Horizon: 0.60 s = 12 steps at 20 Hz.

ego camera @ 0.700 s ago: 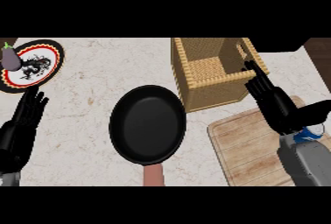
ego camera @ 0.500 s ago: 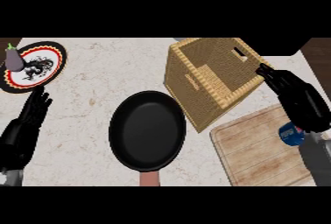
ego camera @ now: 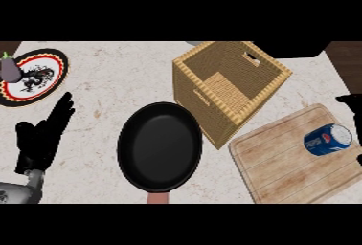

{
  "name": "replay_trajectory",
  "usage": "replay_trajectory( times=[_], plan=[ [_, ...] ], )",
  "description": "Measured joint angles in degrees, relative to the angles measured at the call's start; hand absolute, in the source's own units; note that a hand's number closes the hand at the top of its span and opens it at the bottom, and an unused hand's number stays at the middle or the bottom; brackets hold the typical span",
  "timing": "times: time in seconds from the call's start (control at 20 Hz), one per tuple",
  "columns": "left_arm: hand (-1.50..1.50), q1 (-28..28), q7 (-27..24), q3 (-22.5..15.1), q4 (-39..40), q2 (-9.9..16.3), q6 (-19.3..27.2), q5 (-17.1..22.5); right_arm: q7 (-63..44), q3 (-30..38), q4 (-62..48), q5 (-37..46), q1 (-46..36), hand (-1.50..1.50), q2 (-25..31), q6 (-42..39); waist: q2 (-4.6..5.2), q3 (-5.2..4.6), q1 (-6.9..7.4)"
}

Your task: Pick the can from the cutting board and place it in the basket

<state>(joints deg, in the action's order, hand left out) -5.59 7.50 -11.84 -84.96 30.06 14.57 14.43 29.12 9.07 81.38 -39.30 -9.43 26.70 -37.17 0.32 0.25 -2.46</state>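
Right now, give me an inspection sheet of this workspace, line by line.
Surface: pale speckled counter, dark strip at the far right.
Job's things: blue can lying on its side on the wooden cutting board; wicker basket beside the board, nothing visible inside.
Clutter: black frying pan at centre; patterned plate far left with an eggplant at its edge.
Hands: left hand open, resting at the left; right hand only a sliver at the right edge, apart from the can.
Cables: nothing seen.
Surroundings: nothing seen.

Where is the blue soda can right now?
In the head view, the blue soda can lies on its side on the wooden cutting board at the right, to the right of the square wicker basket.
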Motion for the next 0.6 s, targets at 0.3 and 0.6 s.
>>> replay_trajectory(
  times=[0.3, 0.6],
  plan=[
    [0.0, -3.0, 2.0, -1.3, 2.7, -1.6, 0.3, -1.6, 1.9, 8.1, 0.1, 12.4, 3.8, -1.5, 10.8, 4.7, -0.14, -0.16, 0.34],
    [0.0, -4.4, 1.9, -1.6, 4.5, -2.6, -0.1, -2.0, 3.7, 10.8, -0.5, 26.2, 6.6, -1.5, 26.1, 4.1, 0.04, -0.16, 0.88]
  ],
)
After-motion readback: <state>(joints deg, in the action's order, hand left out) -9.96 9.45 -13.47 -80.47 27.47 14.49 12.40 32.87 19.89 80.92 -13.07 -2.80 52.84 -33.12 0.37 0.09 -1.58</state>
